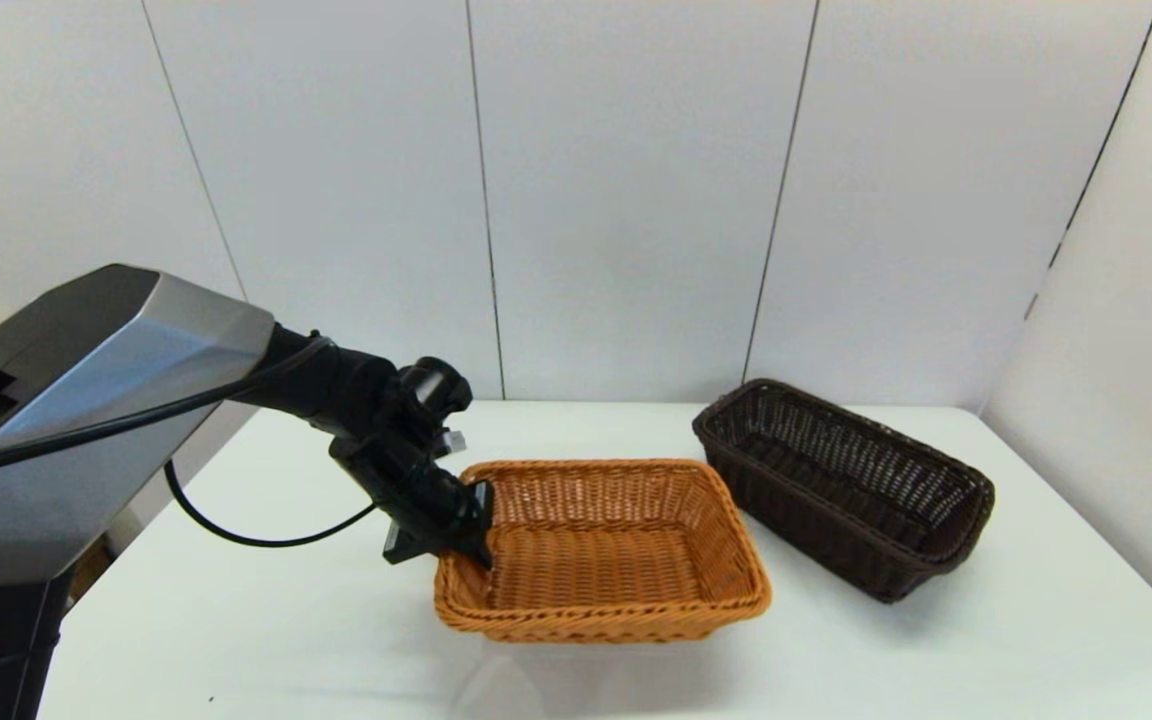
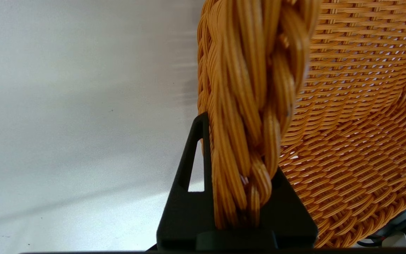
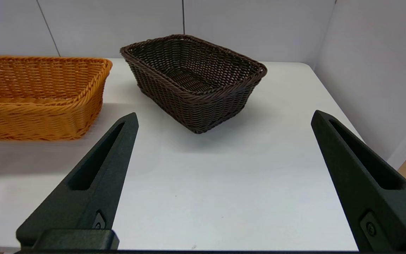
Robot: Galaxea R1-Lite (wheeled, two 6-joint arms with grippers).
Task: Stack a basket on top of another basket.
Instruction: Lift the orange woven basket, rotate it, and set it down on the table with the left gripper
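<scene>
Left end effector (image 1: 456, 545) clamped on the braided rim of the orange basket (image 1: 604, 548) at its left short end, one finger (image 2: 189, 176) outside the wall, the other inside, rim strands pinched between them. Right end effector (image 3: 220, 176) spread wide, holding nothing, hovering low above the desk (image 3: 224, 176) near its front edge and facing the dark brown basket (image 3: 194, 79); out of the head view. Orange basket near the middle of the desk, resting flat as far as can be told; dark brown basket just beside it on the right, turned at an angle, apart from it by a narrow gap, close to the side wall panel (image 1: 1126, 300). Probably light and fairly stiff, both of them, woven wicker with some give in the walls; likely to tilt and swing if lifted from one end only. Best hold judged to be the thick rim, mid-way along a side, pinched across the wall. Open weave offers friction, little risk of slipping. Nothing else on the desk; only the neighbouring basket's near corner and the wall panel crowd a lift and carry.
</scene>
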